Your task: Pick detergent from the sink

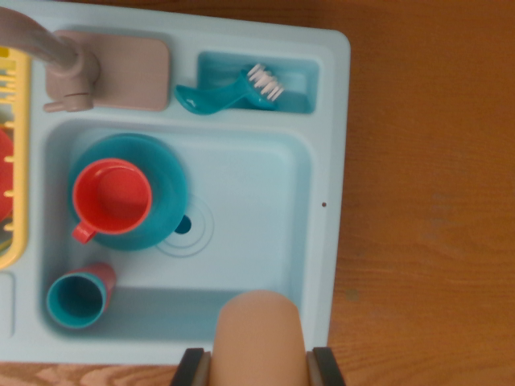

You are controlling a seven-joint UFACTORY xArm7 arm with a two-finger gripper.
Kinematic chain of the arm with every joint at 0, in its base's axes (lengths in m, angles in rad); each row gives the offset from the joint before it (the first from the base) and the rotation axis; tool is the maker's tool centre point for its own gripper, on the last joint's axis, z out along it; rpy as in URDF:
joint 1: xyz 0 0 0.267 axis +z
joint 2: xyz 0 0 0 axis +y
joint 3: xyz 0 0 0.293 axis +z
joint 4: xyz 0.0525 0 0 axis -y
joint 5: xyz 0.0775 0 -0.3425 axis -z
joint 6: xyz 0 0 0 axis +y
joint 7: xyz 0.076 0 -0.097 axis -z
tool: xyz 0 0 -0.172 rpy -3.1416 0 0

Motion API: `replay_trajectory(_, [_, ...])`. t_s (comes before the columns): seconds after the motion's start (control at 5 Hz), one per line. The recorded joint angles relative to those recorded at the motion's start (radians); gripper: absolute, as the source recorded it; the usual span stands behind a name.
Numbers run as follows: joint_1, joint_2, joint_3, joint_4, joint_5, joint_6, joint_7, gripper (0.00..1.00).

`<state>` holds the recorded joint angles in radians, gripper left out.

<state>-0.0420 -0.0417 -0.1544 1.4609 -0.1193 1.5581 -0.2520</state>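
Light-blue sink (322,121) on wood table (426,201), teal plate (165,201) with red cup (113,195) inside, tan detergent bottle (259,330) at bottom edge, clamped between gripper (259,368) fingers (193,367), each pressing one side of it above basin's near wall.

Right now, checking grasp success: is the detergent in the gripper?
Yes. The tan detergent bottle sits between the gripper fingers, above the sink front edge.

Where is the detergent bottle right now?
The detergent bottle sits at the bottom centre of the wrist view, between the gripper fingers, over the near edge of the sink basin.
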Motion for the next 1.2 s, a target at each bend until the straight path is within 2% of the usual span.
replay_trajectory(0.2, [0.0000, 0.000, 0.000, 0.000, 0.0000, 0.000, 0.000, 1.00])
replay_trajectory(0.4, [0.0007, -0.006, 0.001, 0.030, 0.0005, 0.036, -0.003, 1.00])
replay_trajectory(0.6, [0.0007, -0.006, 0.001, 0.030, 0.0005, 0.036, -0.003, 1.00])
replay_trajectory(0.8, [0.0013, -0.011, 0.001, 0.058, 0.0009, 0.069, -0.006, 1.00])
replay_trajectory(1.0, [0.0013, -0.011, 0.001, 0.058, 0.0009, 0.069, -0.006, 1.00])
replay_trajectory(1.2, [0.0018, -0.016, 0.002, 0.083, 0.0014, 0.099, -0.008, 1.00])
